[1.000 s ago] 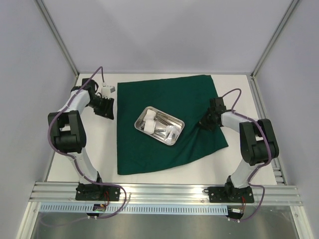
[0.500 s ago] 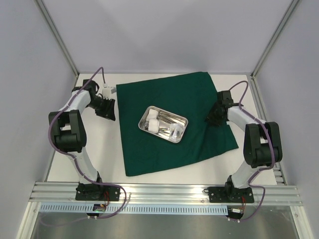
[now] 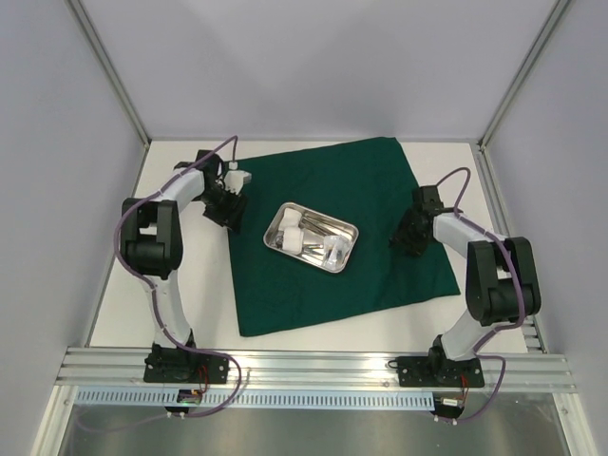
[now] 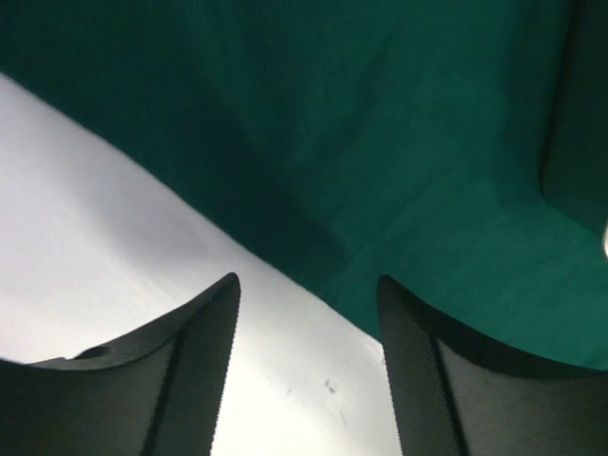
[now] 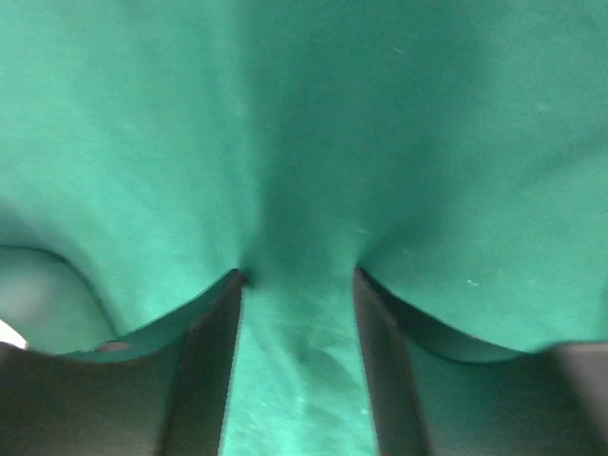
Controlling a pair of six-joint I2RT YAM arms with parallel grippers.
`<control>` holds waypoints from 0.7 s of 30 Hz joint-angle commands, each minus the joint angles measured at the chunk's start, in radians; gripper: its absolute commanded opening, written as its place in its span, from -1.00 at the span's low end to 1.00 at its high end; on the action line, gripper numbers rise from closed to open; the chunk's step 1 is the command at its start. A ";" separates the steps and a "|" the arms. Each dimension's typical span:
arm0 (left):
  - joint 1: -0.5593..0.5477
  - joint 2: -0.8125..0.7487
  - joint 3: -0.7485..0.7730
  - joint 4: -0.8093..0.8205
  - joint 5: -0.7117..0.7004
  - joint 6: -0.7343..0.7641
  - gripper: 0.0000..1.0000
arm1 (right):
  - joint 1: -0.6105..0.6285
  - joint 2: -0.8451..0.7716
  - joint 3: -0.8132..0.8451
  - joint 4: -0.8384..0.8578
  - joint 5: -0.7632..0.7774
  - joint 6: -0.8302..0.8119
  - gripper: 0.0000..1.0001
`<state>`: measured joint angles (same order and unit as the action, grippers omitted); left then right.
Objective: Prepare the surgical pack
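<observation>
The surgical pack's dark green cloth (image 3: 380, 180) lies spread flat on the white table. A small steel tray (image 3: 328, 269) stands on its middle, holding white gauze (image 3: 290, 221) and slim metal instruments (image 3: 321, 226). My left gripper (image 3: 228, 204) hovers low at the cloth's left edge. In the left wrist view it (image 4: 309, 280) is open, with bare table between the fingers and the cloth (image 4: 399, 142) just ahead. My right gripper (image 3: 404, 236) is down on the cloth's right side. In the right wrist view it (image 5: 298, 275) is open, fingertips pressing into the cloth (image 5: 427, 123).
An aluminium rail (image 3: 313, 366) runs along the near edge with both arm bases on it. Grey walls and slanted frame posts (image 3: 109, 76) close the table in. Bare white table (image 3: 180, 285) shows to the left of the cloth and in front of it.
The cloth and tray slid to the right, and the cloth now lies flatter. My right gripper let go of the cloth and opened. My left arm swung right to the cloth's edge and opened wider.
</observation>
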<state>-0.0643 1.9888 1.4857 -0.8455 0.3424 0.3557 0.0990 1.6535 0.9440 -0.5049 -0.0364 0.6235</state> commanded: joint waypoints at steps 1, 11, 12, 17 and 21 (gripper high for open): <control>-0.034 0.060 0.083 0.017 -0.127 -0.004 0.40 | 0.022 0.043 0.004 0.054 -0.025 0.015 -0.02; -0.083 0.116 0.036 -0.007 -0.174 0.042 -1.00 | 0.022 0.179 0.166 0.057 -0.057 -0.011 -0.99; -0.083 0.101 0.024 0.000 -0.175 0.046 -1.00 | 0.022 0.201 0.186 0.055 -0.066 -0.015 -0.99; -0.083 0.052 -0.060 -0.012 -0.174 0.074 -1.00 | 0.022 0.285 0.338 0.023 -0.131 -0.033 -0.99; -0.075 -0.007 -0.169 -0.003 -0.186 0.084 -1.00 | 0.048 0.356 0.490 -0.030 -0.145 -0.053 -0.94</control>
<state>-0.1478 1.9999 1.4158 -0.7818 0.1829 0.4088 0.1249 1.9778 1.3224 -0.5205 -0.1574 0.6022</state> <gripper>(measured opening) 0.010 0.020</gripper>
